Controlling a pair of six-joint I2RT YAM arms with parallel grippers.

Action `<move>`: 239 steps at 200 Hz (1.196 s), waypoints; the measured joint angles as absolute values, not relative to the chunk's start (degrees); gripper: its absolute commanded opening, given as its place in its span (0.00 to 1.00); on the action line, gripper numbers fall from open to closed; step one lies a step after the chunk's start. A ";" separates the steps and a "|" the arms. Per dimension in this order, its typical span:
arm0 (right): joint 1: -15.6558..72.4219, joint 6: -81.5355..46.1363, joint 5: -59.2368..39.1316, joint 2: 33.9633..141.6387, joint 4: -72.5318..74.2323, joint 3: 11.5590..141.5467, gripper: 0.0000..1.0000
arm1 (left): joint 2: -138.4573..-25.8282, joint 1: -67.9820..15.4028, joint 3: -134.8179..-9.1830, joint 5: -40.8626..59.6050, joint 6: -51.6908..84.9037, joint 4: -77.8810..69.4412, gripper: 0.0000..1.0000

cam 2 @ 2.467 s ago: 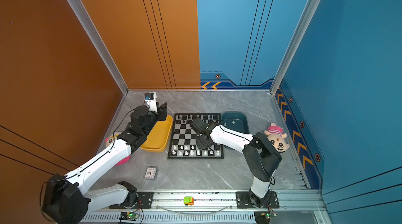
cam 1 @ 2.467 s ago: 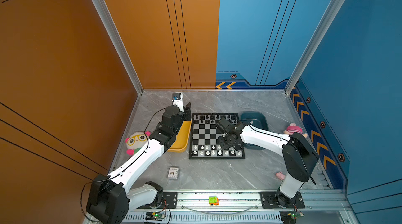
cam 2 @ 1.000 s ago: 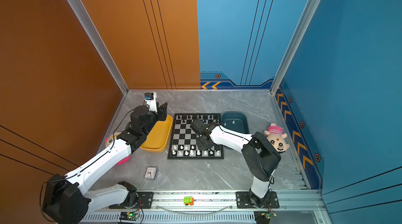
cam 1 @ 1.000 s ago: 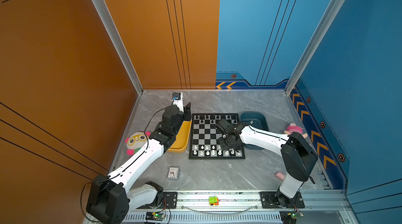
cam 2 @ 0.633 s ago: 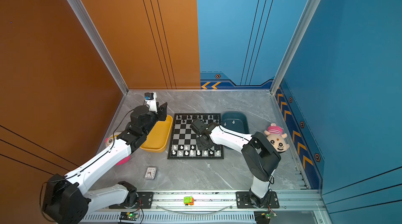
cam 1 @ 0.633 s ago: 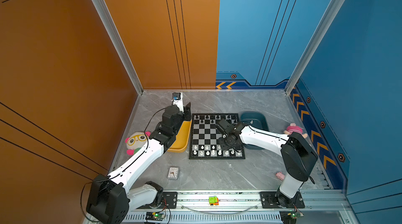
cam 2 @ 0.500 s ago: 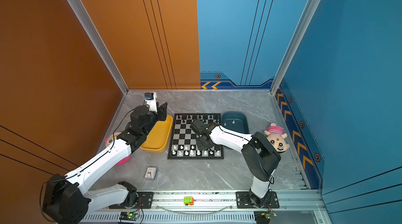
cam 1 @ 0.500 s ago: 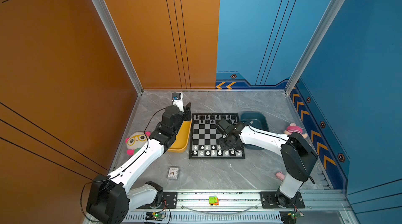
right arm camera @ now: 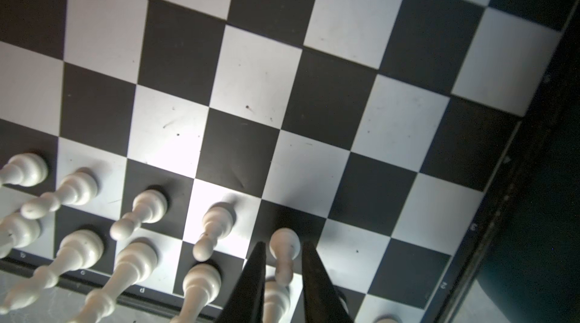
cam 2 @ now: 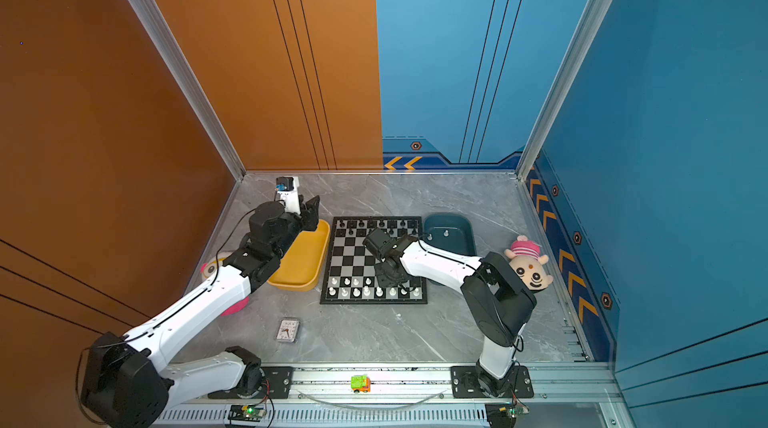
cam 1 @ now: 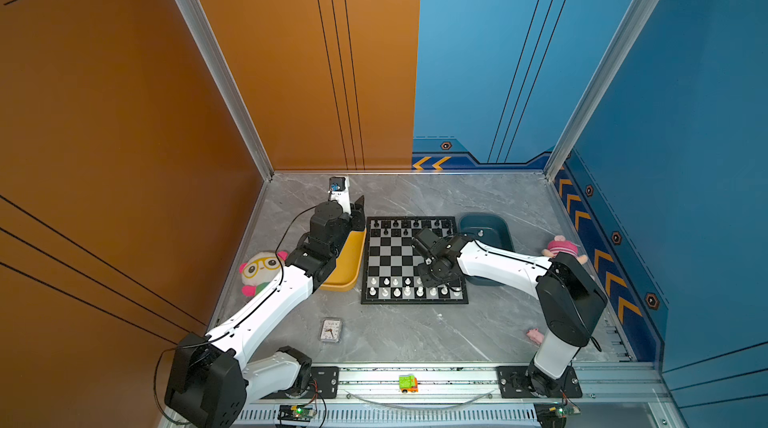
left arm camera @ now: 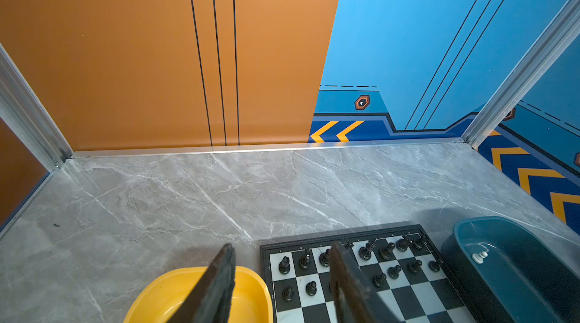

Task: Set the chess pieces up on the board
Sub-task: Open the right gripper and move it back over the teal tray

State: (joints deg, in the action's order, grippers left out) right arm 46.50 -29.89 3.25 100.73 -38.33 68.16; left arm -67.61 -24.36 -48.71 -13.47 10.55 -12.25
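currently i have the right gripper [right arm camera: 281, 244] down over the flat chessboard of black and silvery squares [cam 1: 392, 257], close to its near edge. on my right wrist feed its two dark fingers [right arm camera: 255, 274] stand either side of a small white plastic pawn [right arm camera: 284, 255]. the pawn is upright on a dark square at the end of the line of white pawns. i can see a thin gap on each side, so that gripper is released, not pinching it.

the other white chessmen [cam 1: 395, 286] sit in two rows along the near edge of the board, and the glossy black chessmen [cam 1: 409, 227] are along the far edge in both top views. a couple of white pieces [cam 2: 446, 233] are in the dark teal oblong tray [cam 2: 468, 230], just beside the board on the right.

the left gripper [left arm camera: 283, 247] hovers above the far end of the yellow oblong tray [cam 1: 349, 268], which lies just beside the board on the left. its fingers are spread apart with nothing between them. board and trays rest on the grey marble-patterned desk [cam 1: 415, 334].
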 measured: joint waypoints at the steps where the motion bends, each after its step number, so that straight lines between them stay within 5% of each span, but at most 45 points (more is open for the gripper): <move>1: 46.50 -29.89 3.22 100.73 -38.30 68.16 0.25 | -67.61 -24.36 -48.71 -13.47 10.55 -12.25 0.50; 149: 45.63 -29.85 3.29 99.77 -38.37 68.18 0.35 | -67.61 -24.36 -48.71 -13.47 10.52 -12.27 0.50; 239: 37.87 -26.70 7.40 83.74 -38.70 69.30 0.45 | -67.61 -24.36 -48.71 -13.47 10.55 -12.27 0.50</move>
State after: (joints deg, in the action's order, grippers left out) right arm 37.87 -26.70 7.40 83.74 -38.70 69.30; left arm -67.61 -24.36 -48.71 -13.47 10.55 -12.27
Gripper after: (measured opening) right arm 0.435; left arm 0.501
